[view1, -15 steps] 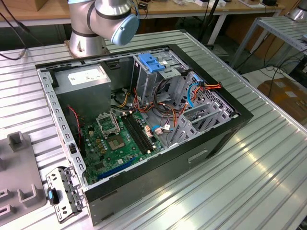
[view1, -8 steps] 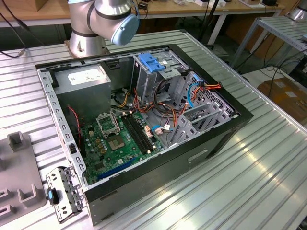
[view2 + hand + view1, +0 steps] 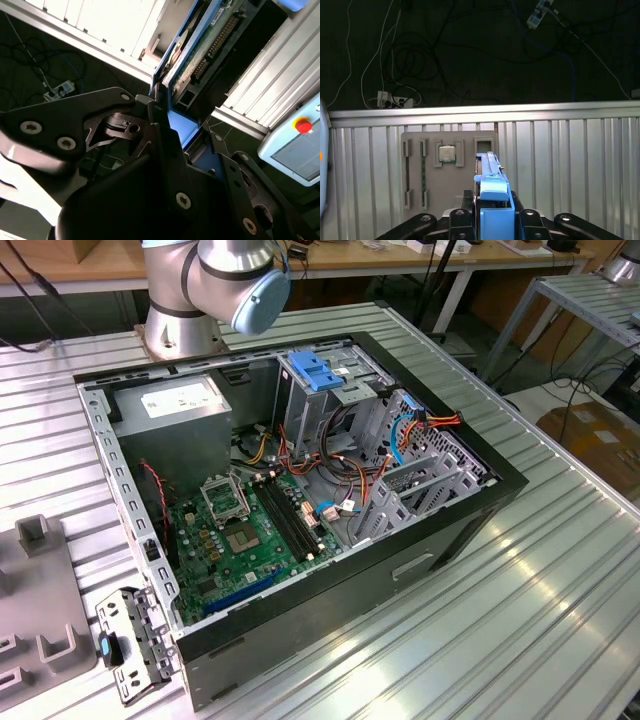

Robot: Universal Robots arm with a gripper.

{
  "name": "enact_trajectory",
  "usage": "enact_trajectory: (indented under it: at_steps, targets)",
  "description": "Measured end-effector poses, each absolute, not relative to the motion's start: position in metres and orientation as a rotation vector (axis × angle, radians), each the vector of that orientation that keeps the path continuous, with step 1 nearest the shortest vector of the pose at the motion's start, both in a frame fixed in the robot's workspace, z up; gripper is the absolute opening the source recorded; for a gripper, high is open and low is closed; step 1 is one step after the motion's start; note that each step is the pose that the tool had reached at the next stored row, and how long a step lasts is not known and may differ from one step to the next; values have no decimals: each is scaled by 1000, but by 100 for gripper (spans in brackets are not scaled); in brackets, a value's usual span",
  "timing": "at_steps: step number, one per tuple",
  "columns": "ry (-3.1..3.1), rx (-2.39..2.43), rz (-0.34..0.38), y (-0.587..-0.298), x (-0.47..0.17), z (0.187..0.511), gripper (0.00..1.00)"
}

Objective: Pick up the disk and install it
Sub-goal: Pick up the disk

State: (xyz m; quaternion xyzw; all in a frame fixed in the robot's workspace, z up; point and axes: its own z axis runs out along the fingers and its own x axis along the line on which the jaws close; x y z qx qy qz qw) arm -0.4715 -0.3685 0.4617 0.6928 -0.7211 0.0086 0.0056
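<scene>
Gripper (image 3: 493, 207) is clamped on the disk (image 3: 490, 172), black fingers (image 3: 468, 202) pressed on both sides of its blue side rail. The disk is held edge-on, off the counter (image 3: 570, 160), over ribbed metal with open room on both sides. The counter's far edge runs straight across, with dark floor and cables (image 3: 415, 60) beyond it. A grey fixture tray (image 3: 432, 172) carrying a square chip (image 3: 447, 153) lies flat past the disk.

In the second wrist view the disk (image 3: 210, 40) shows its green circuit board and a connector row with a blue rail along one edge, held by the gripper (image 3: 177, 120). A pendant with a red button (image 3: 303, 125) sits near it.

In the exterior view an open computer case (image 3: 420, 550) lies on the counter with bare counter around it. Inside are a motherboard (image 3: 240, 530), a grey power supply (image 3: 175, 405) with a white sticker whose print is too small to read, a blue latch (image 3: 315, 370) and a metal drive cage (image 3: 420, 490). The arm (image 3: 215, 280) stands behind the case.
</scene>
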Motion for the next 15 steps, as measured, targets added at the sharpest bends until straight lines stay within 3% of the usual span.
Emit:
enact_trajectory:
  at_steps: [15]
  targets:
    - [-2257,2169,27,-369,-472,489,37]
